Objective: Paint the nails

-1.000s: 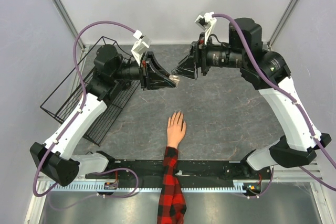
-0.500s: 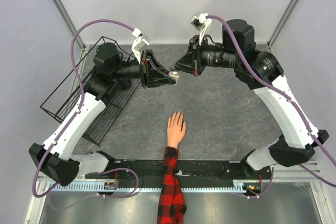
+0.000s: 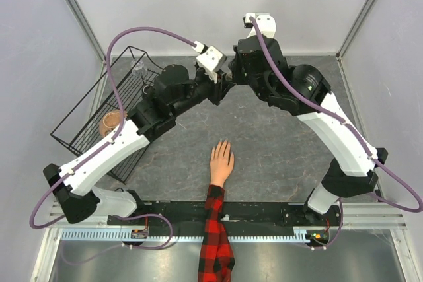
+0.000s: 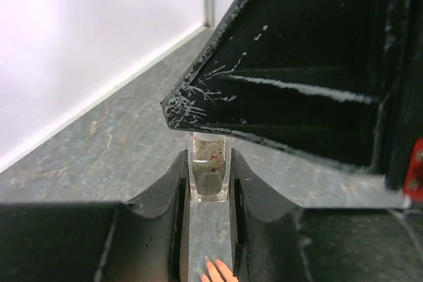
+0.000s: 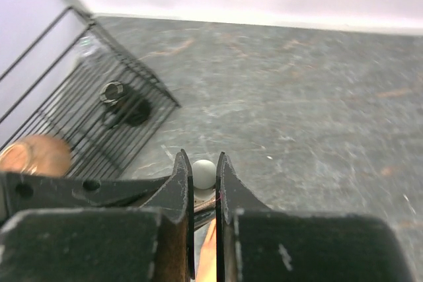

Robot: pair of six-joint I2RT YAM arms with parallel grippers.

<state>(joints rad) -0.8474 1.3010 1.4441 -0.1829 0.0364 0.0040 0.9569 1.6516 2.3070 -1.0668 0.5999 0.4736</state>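
The mannequin hand (image 3: 221, 161) lies palm down on the table, its red-and-black plaid sleeve (image 3: 215, 236) running to the near edge. Its nails are too small to make out. High above the back of the table, my left gripper (image 3: 218, 92) is shut on a small clear polish bottle (image 4: 209, 166) with speckled liquid. My right gripper (image 3: 229, 84) meets it from the other side and is shut on the bottle's round pale cap (image 5: 203, 173). In the left wrist view the hand's fingertips (image 4: 218, 272) show far below, between my fingers.
A black wire basket (image 3: 86, 120) stands at the left, with a brown round object (image 3: 111, 123) and a small dark item (image 5: 115, 94) inside. Grey walls close in the back and sides. The arm bases sit along the near rail.
Both arms have swung toward the back centre and turned. The right gripper, open a second ago, has shut on the cap of the bottle held by the left gripper.
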